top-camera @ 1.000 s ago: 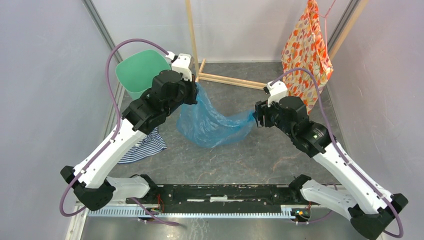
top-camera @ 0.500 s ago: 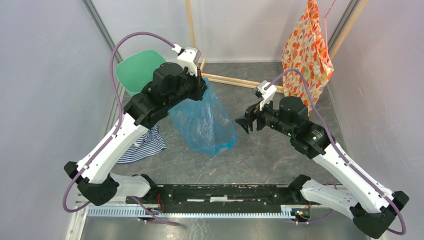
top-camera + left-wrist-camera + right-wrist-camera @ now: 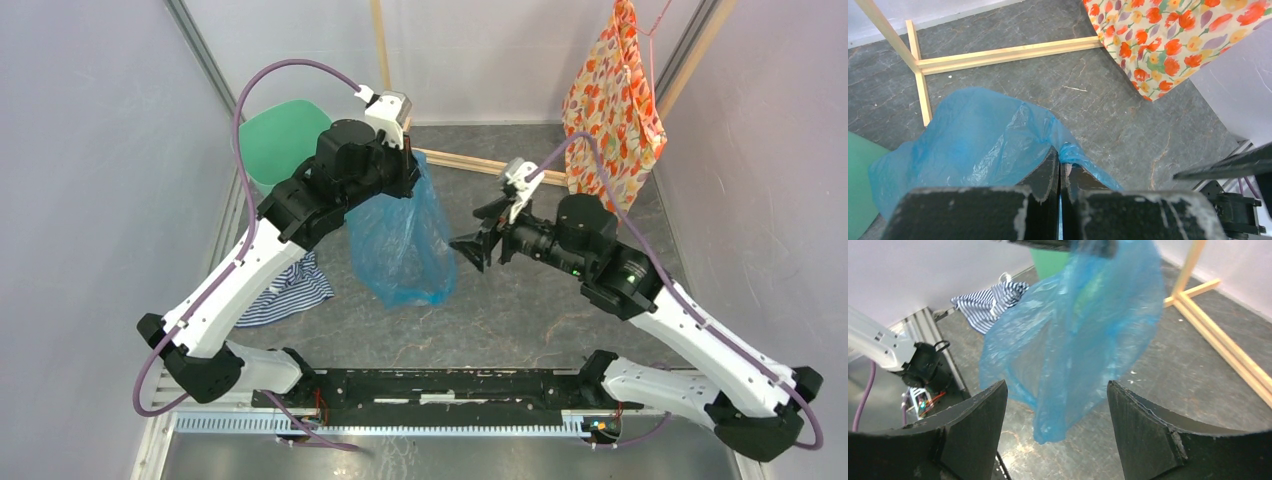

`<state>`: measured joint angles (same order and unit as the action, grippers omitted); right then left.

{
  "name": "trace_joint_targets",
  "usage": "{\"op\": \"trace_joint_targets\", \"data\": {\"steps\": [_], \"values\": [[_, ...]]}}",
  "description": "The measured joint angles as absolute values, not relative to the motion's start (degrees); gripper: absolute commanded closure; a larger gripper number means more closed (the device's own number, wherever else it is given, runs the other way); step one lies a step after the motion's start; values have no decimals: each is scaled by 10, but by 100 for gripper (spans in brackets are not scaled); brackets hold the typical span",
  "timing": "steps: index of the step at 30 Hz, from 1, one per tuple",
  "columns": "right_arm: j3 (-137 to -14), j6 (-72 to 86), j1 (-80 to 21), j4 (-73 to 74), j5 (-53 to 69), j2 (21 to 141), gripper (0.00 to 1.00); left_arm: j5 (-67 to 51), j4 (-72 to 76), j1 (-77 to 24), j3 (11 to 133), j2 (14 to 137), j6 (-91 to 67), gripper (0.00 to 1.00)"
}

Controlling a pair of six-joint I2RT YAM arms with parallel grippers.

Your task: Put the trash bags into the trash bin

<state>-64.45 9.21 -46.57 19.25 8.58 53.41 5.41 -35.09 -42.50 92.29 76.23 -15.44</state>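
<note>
The left gripper (image 3: 1059, 167), fingers closed, pinches the top of the light-blue trash bag (image 3: 400, 235), which hangs limp just right of the mint-green trash bin (image 3: 275, 135) at far left. The right gripper (image 3: 1055, 410) faces it, fingers spread wide, empty. Held by one pinch, the bag could drape outside the rim.

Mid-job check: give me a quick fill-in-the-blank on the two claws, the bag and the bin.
The left claw is ___ on the trash bag.
The right claw is ___ and holds nothing.
The trash bin stands at the far ___ of the table.
Missing words: shut; open; left.
</note>
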Motion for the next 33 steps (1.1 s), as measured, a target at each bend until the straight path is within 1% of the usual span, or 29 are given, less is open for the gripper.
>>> {"op": "trace_joint_targets", "data": {"steps": [4,6,7,8,9,11,13,14,15,16,17,19,20,21,25,30,33], "values": [[-647,92,-522,185,62,574,21,54,-351,-425,927,764,-155,98],[-647,94,-540,182,48,601,24,53,-351,-425,929,764,-155,98],[-647,96,-546,181,38,614,28,53,-351,-425,930,764,-155,98],[-647,99,-550,181,24,626,33,53,-351,-425,930,764,-155,98],[-647,102,-552,182,11,636,41,53,-351,-425,930,764,-155,98],[-647,111,-555,184,-26,653,67,54,-351,-425,930,764,-155,98],[-647,123,-555,188,-61,661,86,54,-351,-425,930,764,-155,95],[-647,124,-555,188,-74,662,92,54,-351,-425,930,764,-155,91],[-647,129,-556,189,-88,662,97,54,-351,-425,930,764,-155,84],[-647,134,-557,189,-102,662,100,55,-351,-425,930,763,-155,73],[-649,136,-558,190,-113,662,100,55,-351,-425,930,763,-155,65],[-655,138,-561,195,-129,663,100,57,-350,-425,925,760,-159,53],[-660,139,-563,197,-137,664,100,58,-350,-425,920,756,-160,45],[-665,139,-565,200,-143,666,100,59,-350,-425,912,751,-162,40],[-690,143,-570,213,-176,680,100,71,-353,-425,875,719,-178,24],[-720,145,-570,237,-209,705,100,95,-369,-425,823,653,-212,14],[-743,145,-570,249,-223,726,100,116,-386,-425,802,612,-231,12]]}}
